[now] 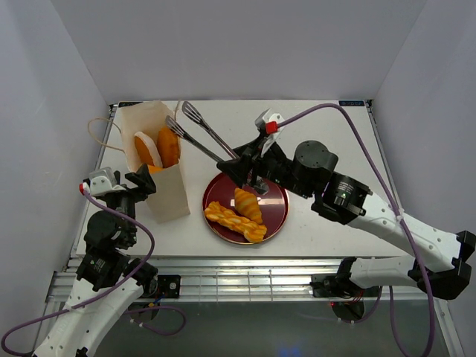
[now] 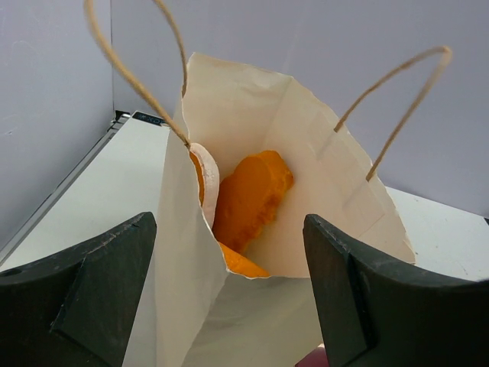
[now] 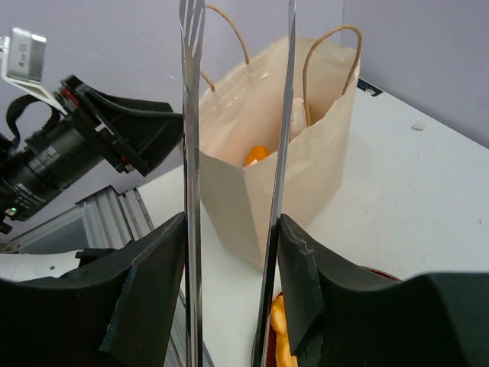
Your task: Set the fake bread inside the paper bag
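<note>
Fake bread, glossy golden-orange: croissant (image 1: 248,204), braid (image 1: 234,222) on dark red round plate (image 1: 274,201); three pieces inside pale beige paper bag (image 1: 169,195). Right gripper (image 3: 231,237) clenched on silver metal tongs (image 3: 191,153); left gripper (image 2: 229,229) released, straddling bag. Lower your tong tips over croissant; squeeze gently.

A robotics lab test cell: a white tabletop (image 1: 327,126) boxed in by plain pale walls (image 1: 238,44). Two robot arms (image 1: 416,234) trailing purple cables (image 1: 320,108) are mounted on aluminium rails (image 1: 245,271) at its near edge.
</note>
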Robot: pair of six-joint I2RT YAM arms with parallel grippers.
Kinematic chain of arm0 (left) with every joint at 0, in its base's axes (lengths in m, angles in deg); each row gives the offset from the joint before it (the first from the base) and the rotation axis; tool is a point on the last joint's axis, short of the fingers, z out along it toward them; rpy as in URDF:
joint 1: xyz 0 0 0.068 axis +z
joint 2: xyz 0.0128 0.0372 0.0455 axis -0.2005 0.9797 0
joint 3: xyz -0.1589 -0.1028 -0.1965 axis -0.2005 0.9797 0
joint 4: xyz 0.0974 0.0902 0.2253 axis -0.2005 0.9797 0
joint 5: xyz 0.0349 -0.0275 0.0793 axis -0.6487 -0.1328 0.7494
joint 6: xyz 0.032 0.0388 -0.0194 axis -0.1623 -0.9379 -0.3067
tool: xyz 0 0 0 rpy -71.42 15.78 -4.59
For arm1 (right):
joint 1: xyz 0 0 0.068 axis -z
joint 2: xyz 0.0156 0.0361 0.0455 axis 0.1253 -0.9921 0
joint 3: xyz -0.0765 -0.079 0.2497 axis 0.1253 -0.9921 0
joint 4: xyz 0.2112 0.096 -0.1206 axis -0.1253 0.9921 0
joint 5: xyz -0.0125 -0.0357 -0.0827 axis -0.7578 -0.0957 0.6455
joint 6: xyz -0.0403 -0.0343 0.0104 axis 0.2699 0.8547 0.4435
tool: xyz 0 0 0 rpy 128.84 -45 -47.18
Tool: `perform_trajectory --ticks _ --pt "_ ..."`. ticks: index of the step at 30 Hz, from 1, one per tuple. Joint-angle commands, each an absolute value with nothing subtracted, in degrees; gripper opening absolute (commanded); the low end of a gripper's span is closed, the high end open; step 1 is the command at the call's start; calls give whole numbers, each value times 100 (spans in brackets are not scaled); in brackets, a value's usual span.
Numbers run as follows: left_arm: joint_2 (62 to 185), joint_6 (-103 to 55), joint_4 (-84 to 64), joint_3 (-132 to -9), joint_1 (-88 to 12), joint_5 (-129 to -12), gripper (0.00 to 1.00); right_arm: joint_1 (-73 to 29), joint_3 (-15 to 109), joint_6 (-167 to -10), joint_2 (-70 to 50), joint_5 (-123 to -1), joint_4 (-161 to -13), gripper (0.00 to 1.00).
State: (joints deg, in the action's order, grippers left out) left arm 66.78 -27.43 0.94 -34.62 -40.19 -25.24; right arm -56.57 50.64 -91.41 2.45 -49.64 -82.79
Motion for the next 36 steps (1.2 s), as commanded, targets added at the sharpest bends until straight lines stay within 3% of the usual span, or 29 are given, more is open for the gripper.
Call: perform_trajectory --ticks 1,12,24,31,36 --pt "6691 -2795 58 -3455 -4040 -2453 88 -5661 4557 -9275 685 -4328 -8675 55" --pt "6717 -2795 76 -3464 -4040 -2418 88 -5652 2606 -9714 2145 -2315 -8508 55" --pt "6700 -2795 67 -3464 -4040 -2444 88 -5293 549 -10531 2919 -1399 -8323 56" --pt "6665 -2804 67 -3464 -4040 -2444 88 -3731 -489 -10971 3209 -2188 -8384 56" --pt "6638 -2795 67 -3473 -4040 -2471 88 -3288 -963 -11032 3139 -2497 -8657 56"
